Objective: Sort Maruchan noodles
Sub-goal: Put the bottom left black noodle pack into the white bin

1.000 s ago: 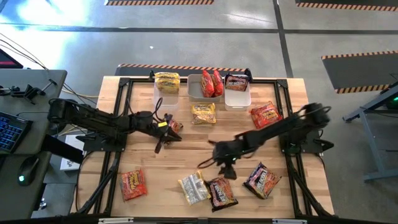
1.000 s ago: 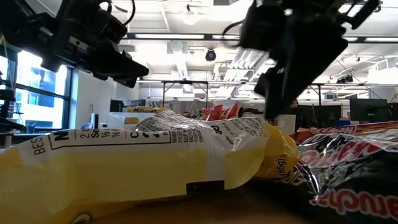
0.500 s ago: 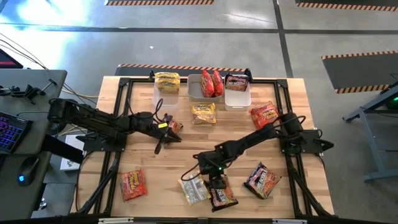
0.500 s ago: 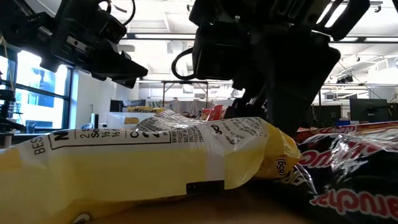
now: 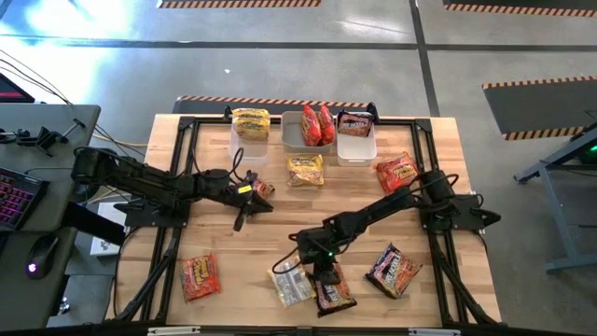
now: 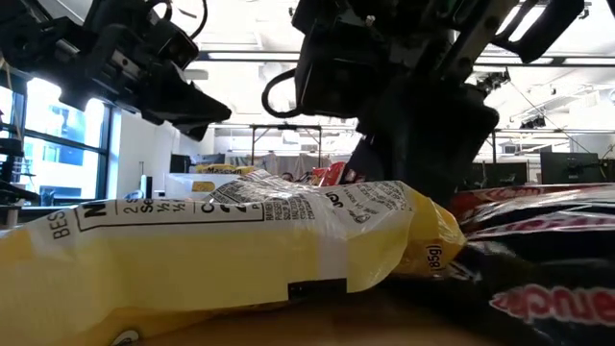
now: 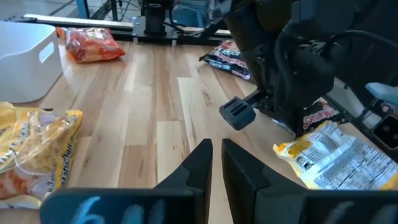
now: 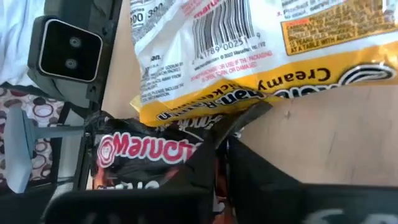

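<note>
- The dark crinkly Maruchan packet [image 5: 333, 288], lying beside a yellow crinkly packet [image 5: 290, 283] near the table's front edge, is pinched by the right gripper [image 8: 220, 160].
- The left gripper [image 7: 215, 163] is held nearly closed, empty, above the wooden table [image 5: 280, 224].

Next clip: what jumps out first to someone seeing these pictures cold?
The right gripper is down at the near edge, shut on the dark packet lying beside a yellow packet. Three tubs at the far edge already hold yellow, red and dark packets. The left gripper hovers, shut, mid-table.
</note>
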Tool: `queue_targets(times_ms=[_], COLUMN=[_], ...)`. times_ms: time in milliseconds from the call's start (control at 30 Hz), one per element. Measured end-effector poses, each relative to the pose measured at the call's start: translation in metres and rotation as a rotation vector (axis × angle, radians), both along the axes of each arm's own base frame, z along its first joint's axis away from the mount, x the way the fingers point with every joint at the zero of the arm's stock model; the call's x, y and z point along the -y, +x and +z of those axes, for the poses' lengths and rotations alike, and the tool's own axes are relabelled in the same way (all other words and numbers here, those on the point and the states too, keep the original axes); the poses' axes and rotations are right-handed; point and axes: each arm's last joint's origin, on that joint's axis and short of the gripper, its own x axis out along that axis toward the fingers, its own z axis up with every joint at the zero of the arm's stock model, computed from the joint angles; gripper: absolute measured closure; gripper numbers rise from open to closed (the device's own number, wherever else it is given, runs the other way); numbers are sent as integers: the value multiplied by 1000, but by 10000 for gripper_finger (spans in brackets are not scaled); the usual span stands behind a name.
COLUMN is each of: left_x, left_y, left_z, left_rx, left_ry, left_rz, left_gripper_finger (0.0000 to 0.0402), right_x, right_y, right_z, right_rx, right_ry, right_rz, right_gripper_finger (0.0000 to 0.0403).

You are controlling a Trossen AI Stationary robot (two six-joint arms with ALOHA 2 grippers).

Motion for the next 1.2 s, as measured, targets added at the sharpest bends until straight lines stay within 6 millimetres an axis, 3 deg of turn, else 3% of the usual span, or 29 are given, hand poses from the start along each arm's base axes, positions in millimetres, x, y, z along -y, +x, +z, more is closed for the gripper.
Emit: queue_targets(times_ms=[233, 500, 867, 1200], left_x=[-1, 2, 16, 28], left_y=[0, 0, 3, 39], left_z=[0, 1, -6, -13], left_rx=[-10, -15, -85, -154], left_ry=[-40, -97, -181, -195], left_rz=[63, 67, 100, 96], left_gripper_finger=[357, 300, 221, 181], right_x=[8, 9, -6, -26], right_y=[-8, -24, -51, -64], right_z=[28, 68, 48, 54], right_rx=[76, 193, 362, 564], right_ry=[-182, -474, -745, -890], right_rz=[-63, -246, -681, -948], right_gripper_finger=[400, 402, 403, 403])
